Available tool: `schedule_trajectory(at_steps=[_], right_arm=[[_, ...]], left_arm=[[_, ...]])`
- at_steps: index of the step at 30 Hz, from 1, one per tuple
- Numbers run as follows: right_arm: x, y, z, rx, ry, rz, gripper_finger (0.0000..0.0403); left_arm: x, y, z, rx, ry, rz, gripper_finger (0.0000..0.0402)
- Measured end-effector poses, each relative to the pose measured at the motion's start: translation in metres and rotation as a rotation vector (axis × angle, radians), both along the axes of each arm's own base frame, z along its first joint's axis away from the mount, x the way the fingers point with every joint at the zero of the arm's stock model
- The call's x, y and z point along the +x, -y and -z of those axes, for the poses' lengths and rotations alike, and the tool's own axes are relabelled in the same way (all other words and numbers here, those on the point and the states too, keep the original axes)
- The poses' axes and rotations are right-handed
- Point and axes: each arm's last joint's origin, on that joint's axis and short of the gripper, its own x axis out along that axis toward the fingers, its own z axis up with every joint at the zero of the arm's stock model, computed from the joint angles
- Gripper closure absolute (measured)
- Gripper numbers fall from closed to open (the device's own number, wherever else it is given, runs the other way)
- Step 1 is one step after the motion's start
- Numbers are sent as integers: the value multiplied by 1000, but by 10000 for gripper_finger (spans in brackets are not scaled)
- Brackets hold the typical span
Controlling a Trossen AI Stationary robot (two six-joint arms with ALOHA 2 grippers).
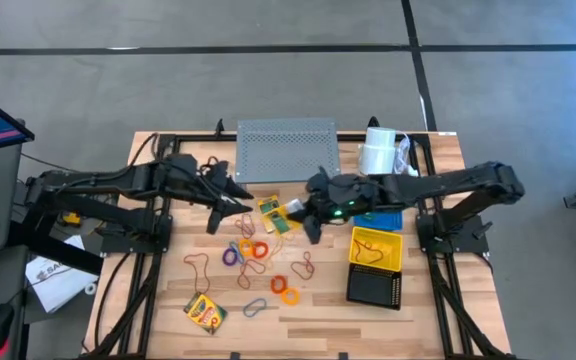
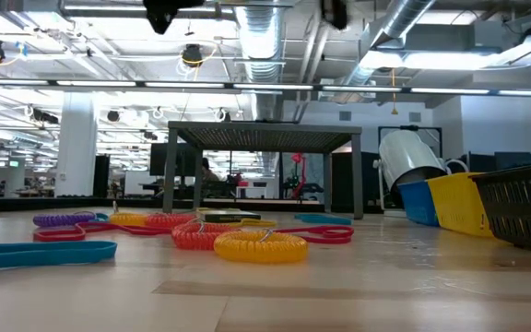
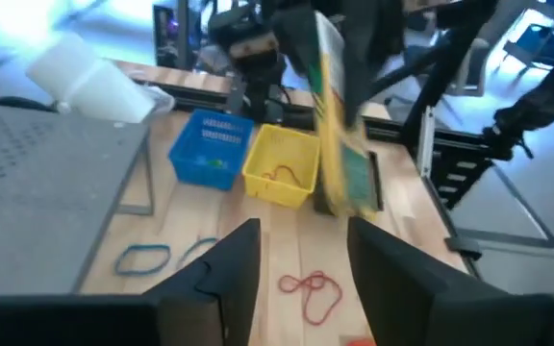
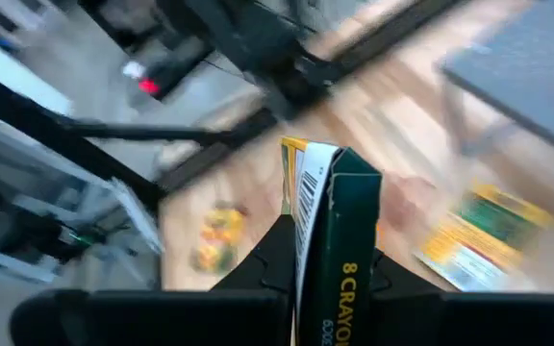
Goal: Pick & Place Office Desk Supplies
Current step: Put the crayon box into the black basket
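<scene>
My right gripper (image 4: pixel 330 259) clamps a crayon box (image 4: pixel 339 240) between its fingers; my left gripper (image 3: pixel 301 279) hangs parted and empty. By my reckoning little is sorted: loops (image 1: pixel 253 250) and two crayon boxes (image 1: pixel 205 313) lie loose, and only the yellow basket (image 3: pixel 282 168) holds a loop

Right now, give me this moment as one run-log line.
left end effector: open, empty, beside shelf | right end effector: shut on crayon box, lifted | yellow basket: holds one red loop

Three small baskets sit together on the table: one blue (image 1: pixel 386 217), one yellow (image 1: pixel 376 247) and one black (image 1: pixel 374 287). Three crayon boxes show: one at the near edge (image 1: pixel 205 313), one flat by the shelf (image 1: pixel 271 213), and one held up (image 4: pixel 330 250). The loops (image 1: pixel 258 250) number roughly a dozen.
</scene>
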Motion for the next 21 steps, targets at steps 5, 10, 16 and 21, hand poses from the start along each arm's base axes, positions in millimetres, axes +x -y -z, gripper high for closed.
schedule_trajectory(at_steps=[5, 10, 16, 21], right_arm=[[-46, -6, -17, 18, -107, 21, 378], [-91, -23, -22, 64, -247, 78, 378], [-133, -54, -17, 119, -367, 162, 378], [-167, -82, 7, 204, -368, 261, 378]], left_arm=[[-12, -1, -9, -20, 46, -52, 234], [-22, -1, -14, -38, 62, -68, 231], [-25, 0, -16, -56, 78, -71, 229], [-24, 0, -19, -69, 114, -72, 229]])
